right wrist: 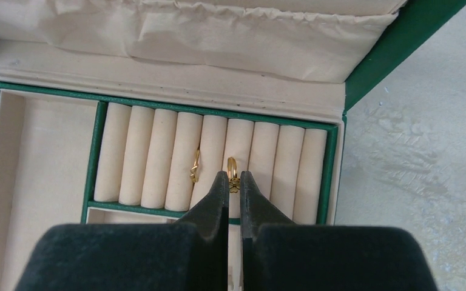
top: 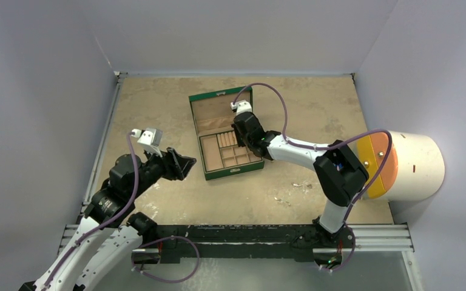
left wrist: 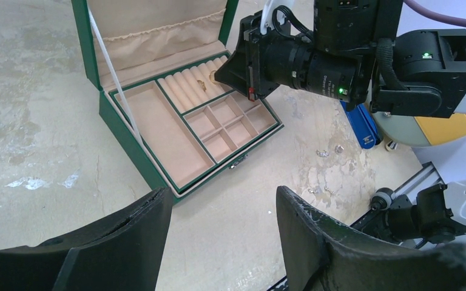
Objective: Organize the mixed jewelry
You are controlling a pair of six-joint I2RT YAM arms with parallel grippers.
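The right fingers (right wrist: pixel 233 182) are pressed almost together, with only a thin slit between them, and they pinch a gold ring (right wrist: pixel 233 166) at their tips. The ring stands upright over the cream ring rolls (right wrist: pixel 158 154), between two rolls at about 3 o'clock of the row's middle. A second gold ring (right wrist: pixel 195 168) sits tucked in the groove just at 9 o'clock of the held one, apart from the fingers.

In the top view the right arm reaches from its base at 5 o'clock across the table (top: pixel 158 103) toward 11 o'clock, its wrist tipped down over the open green box (top: pixel 218 174), whose lid lies back toward 12 o'clock.

The left fingers (left wrist: pixel 224 200) stand wide apart and hold nothing, touching nothing. The left arm is folded low at 8 o'clock of the table, its wrist raised and aimed toward 3 o'clock at the box, well short of it.

A few loose jewelry pieces (left wrist: pixel 323 153) lie on the bare table at about 4 o'clock of the box, near a blue tool (left wrist: pixel 361 124). The box's large tray and small square compartments look bare.
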